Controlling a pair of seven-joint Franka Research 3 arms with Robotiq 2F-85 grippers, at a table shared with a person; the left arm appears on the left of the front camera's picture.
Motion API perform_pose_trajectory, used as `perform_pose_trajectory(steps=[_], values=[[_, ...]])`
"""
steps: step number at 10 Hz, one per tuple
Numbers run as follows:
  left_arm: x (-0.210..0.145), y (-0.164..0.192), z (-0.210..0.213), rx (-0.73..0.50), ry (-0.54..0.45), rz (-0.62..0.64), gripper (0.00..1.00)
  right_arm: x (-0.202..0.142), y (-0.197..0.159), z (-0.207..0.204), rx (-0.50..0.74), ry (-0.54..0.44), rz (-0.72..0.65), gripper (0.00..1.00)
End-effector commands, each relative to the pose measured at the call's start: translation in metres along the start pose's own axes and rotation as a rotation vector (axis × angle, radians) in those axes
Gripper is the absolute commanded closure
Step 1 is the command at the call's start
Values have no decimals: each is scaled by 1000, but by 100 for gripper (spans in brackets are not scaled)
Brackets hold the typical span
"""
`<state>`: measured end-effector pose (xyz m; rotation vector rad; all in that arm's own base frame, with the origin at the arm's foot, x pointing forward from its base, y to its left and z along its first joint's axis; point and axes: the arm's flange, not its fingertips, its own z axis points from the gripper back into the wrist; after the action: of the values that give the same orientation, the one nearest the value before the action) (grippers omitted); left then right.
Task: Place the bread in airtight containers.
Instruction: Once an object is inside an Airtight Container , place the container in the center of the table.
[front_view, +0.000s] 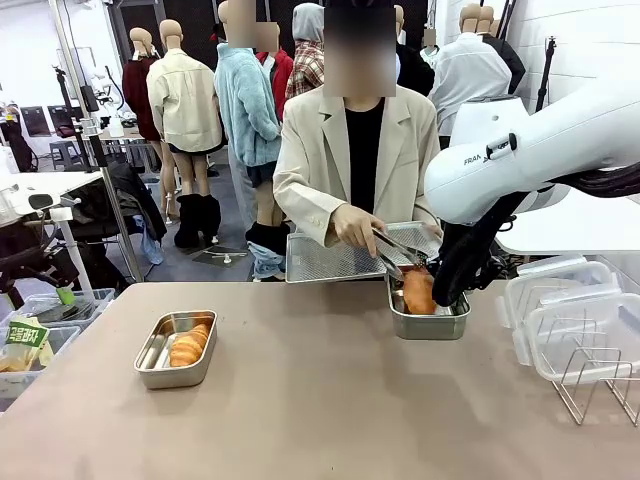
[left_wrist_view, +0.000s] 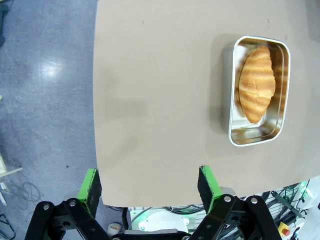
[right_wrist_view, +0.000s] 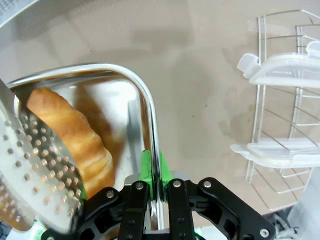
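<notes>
Standing nearest on the bench (front_view: 320, 430), the left tin (front_view: 176, 349) held the left roll (front_view: 190, 345), which lay flat along the tin's length. The left end effector (left_wrist_view: 149, 186) hung open and empty high above the bench, its jaws wide apart. The left tin was well apart from it, off to one side.

At the right side, a wire rack (front_view: 590, 385) carried the clear lids (front_view: 565, 315), so neither tin was closed yet.

Farther across, the right end effector (right_wrist_view: 152, 162) was closed on the side wall of the right tin (front_view: 428, 318), with the steel rim pinched between its jaws. The right roll (front_view: 418, 292) was inside this tin, just beside the end effector and leaning at a tilt. I could not tell if it touched the bottom fully. A person's hand (front_view: 352, 226) held tongs (front_view: 398, 252) whose perforated blades were on the roll. Beyond them the perforated tray (front_view: 335, 258) was at the far edge.

In my judgement the rolls are light and soft, with a flaky crust that breaks or dents under a hard squeeze. A roll should be taken across its thick middle with little force, not at the thin ends. The tins are stiff but smooth, so they may slip. The rim wall is the sensible place to hold them, as the right end effector did.
</notes>
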<state>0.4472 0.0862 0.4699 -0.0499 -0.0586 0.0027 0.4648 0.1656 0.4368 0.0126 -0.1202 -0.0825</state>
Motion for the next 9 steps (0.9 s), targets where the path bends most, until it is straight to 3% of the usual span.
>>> perform_pose_trajectory(steps=[1,9], values=[[0,0,-1,14,-13,19,0,-3,0,0,3,-18,-12,100],[0,0,-1,14,-13,19,0,-3,0,0,3,-18,-12,100]])
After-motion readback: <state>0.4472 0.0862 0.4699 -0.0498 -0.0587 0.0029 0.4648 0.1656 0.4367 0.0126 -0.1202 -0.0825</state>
